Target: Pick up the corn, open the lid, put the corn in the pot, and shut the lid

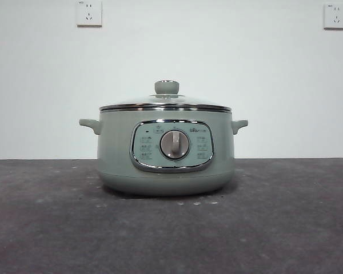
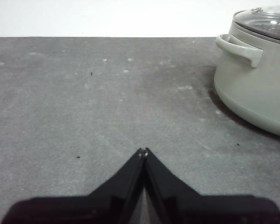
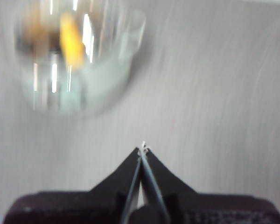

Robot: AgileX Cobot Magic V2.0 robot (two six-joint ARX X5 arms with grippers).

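Looking down from the right wrist, we see the lid (image 1: 166, 101) seated on the pot (image 1: 166, 165), corn (image 3: 71, 37) blurred inside; left gripper (image 2: 143, 151) and right gripper (image 3: 143, 148) both pinched closed, empty.

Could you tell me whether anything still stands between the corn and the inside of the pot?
Nothing visible does: the corn shows as a blurred yellow shape under the glass lid, which sits closed on the pot. Both grippers, left and right, are shut and empty.

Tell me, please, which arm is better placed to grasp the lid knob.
Probably right: the right end effector looks down on the lid, while the left end effector sits low beside the pot.
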